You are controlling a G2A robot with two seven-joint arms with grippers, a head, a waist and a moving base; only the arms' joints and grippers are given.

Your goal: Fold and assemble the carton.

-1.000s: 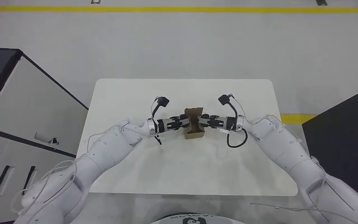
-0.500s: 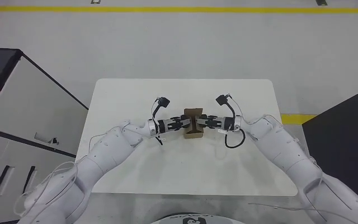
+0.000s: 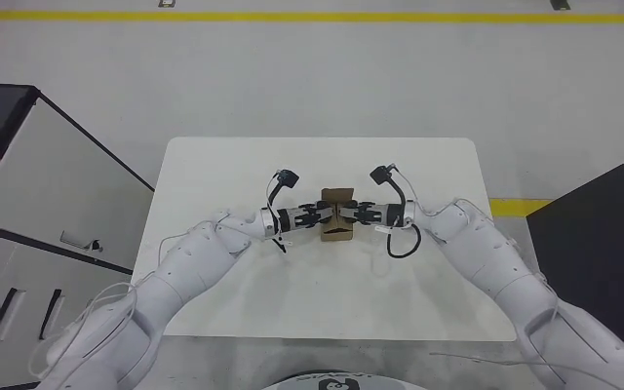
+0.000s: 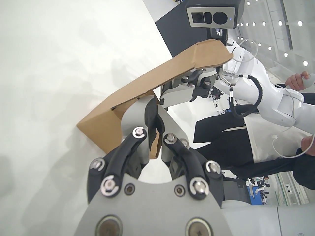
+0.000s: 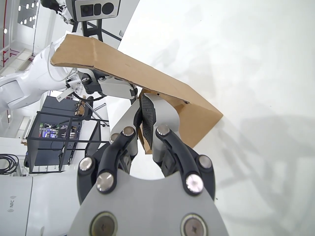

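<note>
A small brown carton stands in the middle of the white table, partly folded, with one long flap raised. My left gripper is at its left side, shut on a side flap of the carton; the flap's edge sits between the dark pads. My right gripper is at the opposite side, shut on the other side flap of the carton. From each wrist view the other arm's gripper is seen under the raised flap. The carton's inside is hidden.
A dark cabinet stands off the table's left edge and a black block off its right. A yellow floor line runs beyond the far edge. Bare table surface lies all around the carton.
Both grippers have closed in slightly toward each other, squeezing the carton narrower. The right arm's wrist has shifted a little to the left.
</note>
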